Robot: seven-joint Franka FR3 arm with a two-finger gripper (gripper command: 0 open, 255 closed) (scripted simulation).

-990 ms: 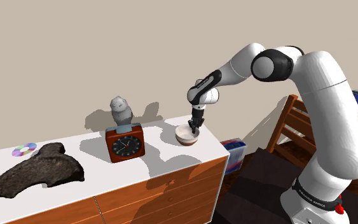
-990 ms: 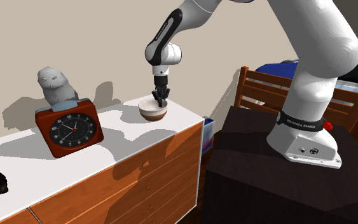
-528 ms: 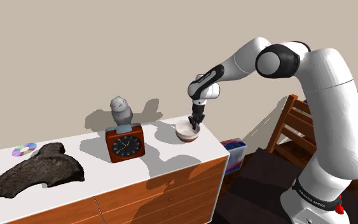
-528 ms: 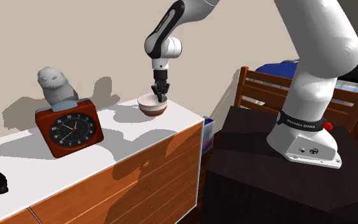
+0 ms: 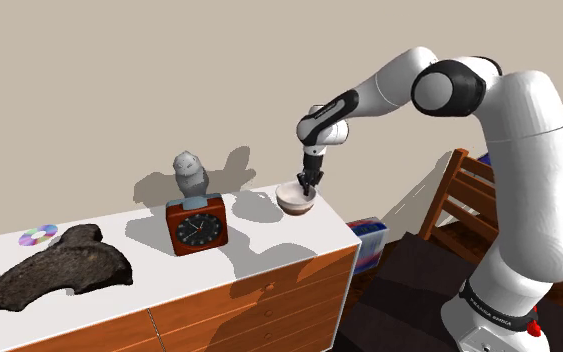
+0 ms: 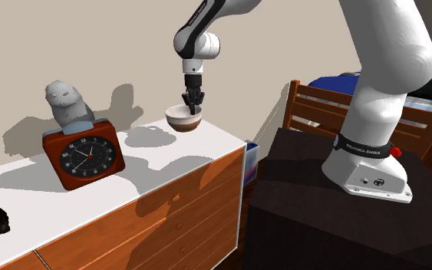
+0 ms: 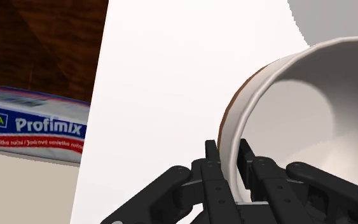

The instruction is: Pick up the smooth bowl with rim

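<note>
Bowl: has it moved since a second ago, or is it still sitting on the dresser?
Yes. The bowl, clasped at its rim by the gripper, has risen off the dresser top and now sits higher against the red clock.

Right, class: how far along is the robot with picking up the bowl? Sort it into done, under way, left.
Done: the hand is shut on the rim of the bowl, one finger inside, one outside. In hand: the lift; the bowl hangs above the dresser top, its shadow apart from it. Left: probably only raising it clear.
</note>
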